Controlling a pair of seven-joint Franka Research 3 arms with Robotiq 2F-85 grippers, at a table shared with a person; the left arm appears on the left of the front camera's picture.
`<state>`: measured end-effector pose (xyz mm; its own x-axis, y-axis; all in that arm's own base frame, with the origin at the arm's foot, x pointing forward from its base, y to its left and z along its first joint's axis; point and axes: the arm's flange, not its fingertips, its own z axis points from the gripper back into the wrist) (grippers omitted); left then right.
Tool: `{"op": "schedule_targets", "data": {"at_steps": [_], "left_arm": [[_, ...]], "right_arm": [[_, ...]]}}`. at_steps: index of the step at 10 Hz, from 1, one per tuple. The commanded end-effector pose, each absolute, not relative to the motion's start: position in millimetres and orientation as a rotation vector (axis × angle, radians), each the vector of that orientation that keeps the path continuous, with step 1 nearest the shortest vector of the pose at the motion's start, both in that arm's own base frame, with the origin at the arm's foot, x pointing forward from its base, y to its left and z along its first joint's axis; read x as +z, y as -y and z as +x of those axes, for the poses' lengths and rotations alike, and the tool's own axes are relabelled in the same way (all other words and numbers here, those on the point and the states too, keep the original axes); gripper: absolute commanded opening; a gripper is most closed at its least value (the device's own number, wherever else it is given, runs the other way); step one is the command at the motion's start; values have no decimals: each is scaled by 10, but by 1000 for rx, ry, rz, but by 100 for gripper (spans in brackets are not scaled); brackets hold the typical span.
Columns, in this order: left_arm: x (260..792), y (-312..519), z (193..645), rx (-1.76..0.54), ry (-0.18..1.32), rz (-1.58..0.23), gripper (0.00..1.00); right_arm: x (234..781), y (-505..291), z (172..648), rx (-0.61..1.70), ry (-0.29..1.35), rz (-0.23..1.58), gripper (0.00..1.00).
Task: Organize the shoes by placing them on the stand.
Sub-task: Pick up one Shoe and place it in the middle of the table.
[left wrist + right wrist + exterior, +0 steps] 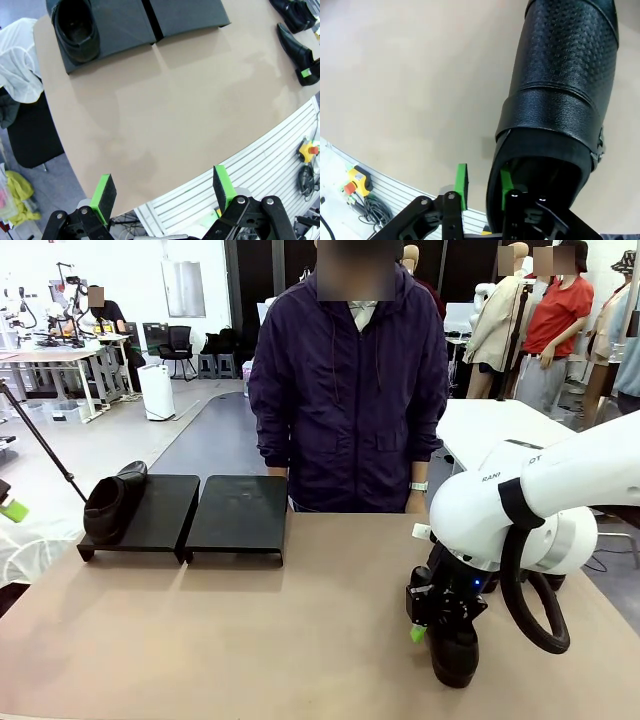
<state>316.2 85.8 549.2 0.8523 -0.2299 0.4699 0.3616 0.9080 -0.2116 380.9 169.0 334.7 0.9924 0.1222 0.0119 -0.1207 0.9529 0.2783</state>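
The left gripper (164, 190) hangs high above the near edge of the table (175, 110). Its jaws stand wide apart, and there is nothing between the green pads (106, 192). Far ahead of these jaws, to their left side, one black slip-on shoe (75, 27) lies on the left platform (117, 25) of the stand, at its outer end, with the opening upward and the toe toward the person (350, 370) in a purple jacket at the far side. Just beside it, ahead of the jaws, is the right platform (187, 12), which carries no shoe. Farther to the right of these jaws, well apart from the stand, two more black shoes (299, 42) lie on the table near the corner of the view. The lower one of them is the shoe at the other arm. The right gripper (484, 182) is low over the table at a perforated black shoe (565, 90). Its jaws are somewhat apart and stand on both sides of the shoe's side wall at the heel end. One green pad is inside the opening and the other is outside. A narrow strip of table shows between this outer pad and the leather, so the jaws are not clamped on the wall. The toe of this shoe points straight ahead of the jaws.
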Motion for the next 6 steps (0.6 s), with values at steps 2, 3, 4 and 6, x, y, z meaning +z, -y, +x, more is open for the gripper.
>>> {"op": "schedule_targets", "data": {"at_steps": [2, 3, 4, 6], "left_arm": [[5488, -847, 3170, -311, 466, -311, 100], [5488, -847, 3170, -311, 466, -311, 100], [5488, -847, 3170, -311, 466, -311, 100], [5488, -847, 3170, -311, 466, -311, 100]], "right_arm": [[3367, -1665, 3838, 87, 9, 269, 0], [3385, -1648, 3831, 82, 20, 269, 0], [3417, -1631, 3832, 74, 28, 265, 0], [3568, -1562, 3783, 43, 61, 256, 0]]}}
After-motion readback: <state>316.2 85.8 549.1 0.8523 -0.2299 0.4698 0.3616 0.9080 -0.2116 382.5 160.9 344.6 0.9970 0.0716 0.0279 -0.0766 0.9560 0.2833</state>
